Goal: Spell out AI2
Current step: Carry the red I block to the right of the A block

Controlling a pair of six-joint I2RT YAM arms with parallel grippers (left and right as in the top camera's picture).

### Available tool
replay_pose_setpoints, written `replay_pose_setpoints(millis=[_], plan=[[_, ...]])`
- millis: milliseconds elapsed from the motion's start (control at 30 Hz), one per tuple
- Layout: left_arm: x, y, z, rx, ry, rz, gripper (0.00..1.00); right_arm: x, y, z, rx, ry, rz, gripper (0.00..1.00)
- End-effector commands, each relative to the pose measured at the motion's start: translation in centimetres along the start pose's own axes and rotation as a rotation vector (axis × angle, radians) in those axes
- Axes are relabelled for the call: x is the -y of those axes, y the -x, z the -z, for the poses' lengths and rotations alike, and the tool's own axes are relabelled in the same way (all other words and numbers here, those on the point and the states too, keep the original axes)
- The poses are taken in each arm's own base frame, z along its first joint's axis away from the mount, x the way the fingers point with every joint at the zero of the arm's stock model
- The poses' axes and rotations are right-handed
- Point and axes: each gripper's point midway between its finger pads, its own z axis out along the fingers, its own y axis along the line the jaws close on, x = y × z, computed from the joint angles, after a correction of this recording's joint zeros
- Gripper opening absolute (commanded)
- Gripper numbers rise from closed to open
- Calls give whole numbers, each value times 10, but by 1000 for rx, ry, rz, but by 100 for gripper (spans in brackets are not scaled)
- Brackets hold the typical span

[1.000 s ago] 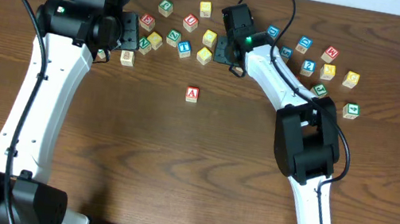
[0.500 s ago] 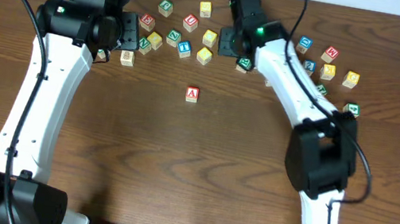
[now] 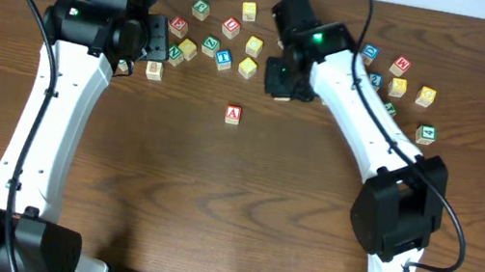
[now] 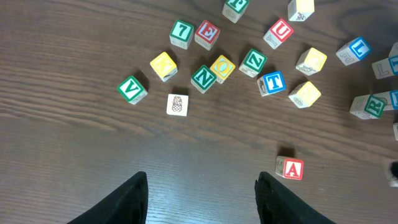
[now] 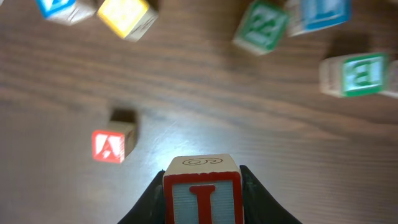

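Red "I" cube (image 5: 203, 190) is pinched tight in the right hand (image 5: 202, 202) above the worktop (image 5: 199, 99), the red "A" cube (image 5: 110, 145) lying apart toward the wrist view's left, while the left hand (image 4: 202, 200) gapes empty.

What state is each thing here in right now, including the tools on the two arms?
Small wooden cube with a red A: resting alone on the table, letter up, untouched.
Small wooden cube with a red I: clamped in the right tool, not yet beside the A.
Right tool: shut on the I cube.
Left tool: open, empty.
Other wooden letter cubes: loose, scattered on the table.
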Motion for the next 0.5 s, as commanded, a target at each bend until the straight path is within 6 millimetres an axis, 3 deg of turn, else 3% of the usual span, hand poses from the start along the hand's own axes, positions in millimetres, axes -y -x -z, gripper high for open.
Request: replay_pose_setpoints(millis=[0,333,467], plan=[[-2,1,0,5,3,-6,54,-16,-22,-28,-64,-1,23,20],[-2,1,0,5,3,-6,55,-40,-39,-64,-41,24,38,18],[-2,1,0,4,3,-6,54,-40,-43,-73,-28,-5,10,19]])
